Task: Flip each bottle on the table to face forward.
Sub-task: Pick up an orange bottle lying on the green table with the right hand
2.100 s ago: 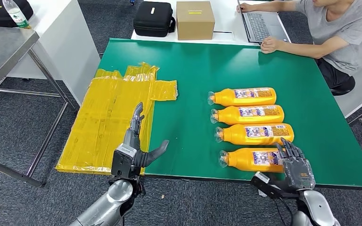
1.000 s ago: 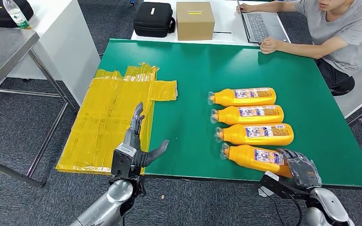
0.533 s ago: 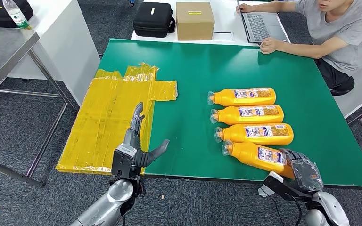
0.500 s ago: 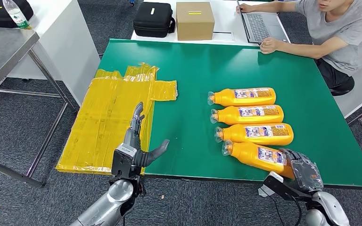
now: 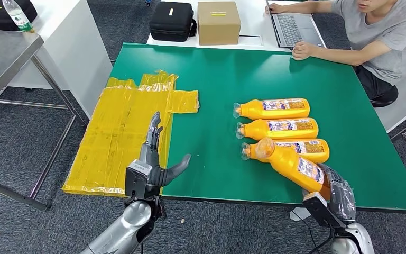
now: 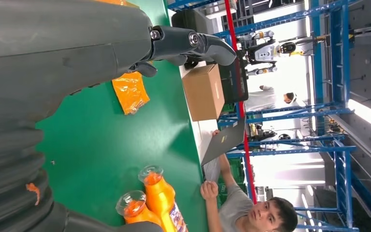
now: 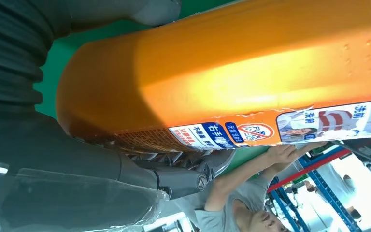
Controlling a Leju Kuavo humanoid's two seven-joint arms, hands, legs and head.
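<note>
Three orange bottles lie in a row on the green table, caps to the left: the far one, the middle one and the near one. A fourth orange bottle is raised at a slant above the near one, cap up and to the left. My right hand grips its base at the table's front edge; the label shows in the right wrist view. My left hand hovers open at the table's front left edge, fingers straight, holding nothing.
A yellow plastic sheet lies flat on the table's left part. At the far side sit a black case, a cardboard box and a laptop, with a person seated at the far right. A metal table stands left.
My right hand has taken hold of the nearest bottle and lifted it off the table, tilting its cap end up over the neighbouring bottle. The left hand has barely moved.
</note>
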